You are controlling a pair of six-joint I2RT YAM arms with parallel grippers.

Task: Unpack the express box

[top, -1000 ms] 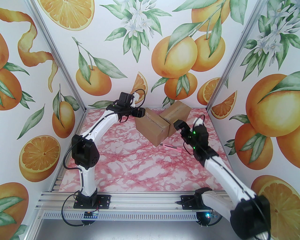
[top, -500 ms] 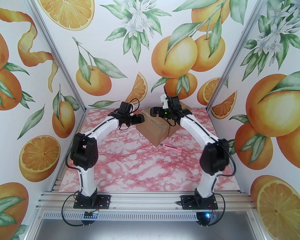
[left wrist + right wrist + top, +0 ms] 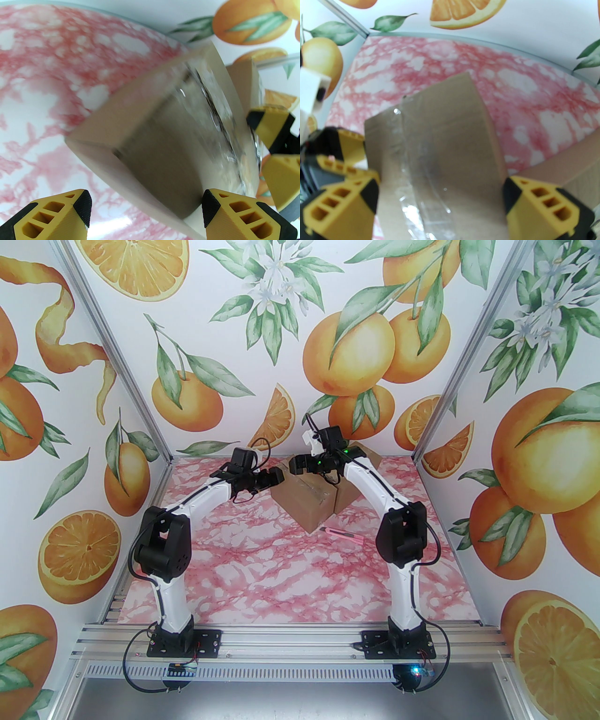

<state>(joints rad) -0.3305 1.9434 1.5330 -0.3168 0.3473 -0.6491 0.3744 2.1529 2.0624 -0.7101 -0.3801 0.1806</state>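
Note:
The express box (image 3: 307,505), brown cardboard with clear tape along its top seam, stands at the back of the table. My left gripper (image 3: 282,474) is at its upper left edge and my right gripper (image 3: 292,465) faces it from the right, just above the box top. In the left wrist view the box (image 3: 164,145) sits between the wide-apart fingers of the left gripper (image 3: 145,208), which is open. In the right wrist view the taped top (image 3: 445,140) lies between the spread fingers of the right gripper (image 3: 440,194), also open.
A second cardboard box (image 3: 349,498) stands against the first on its right, partly behind the right arm. A pink utility knife (image 3: 344,534) lies on the pink marble table (image 3: 281,577) just in front of the boxes. Printed walls close in the back and sides.
The right arm swung from the table's right side up and left, over the boxes, until it faced the left gripper. The left gripper slid slightly left and lower.

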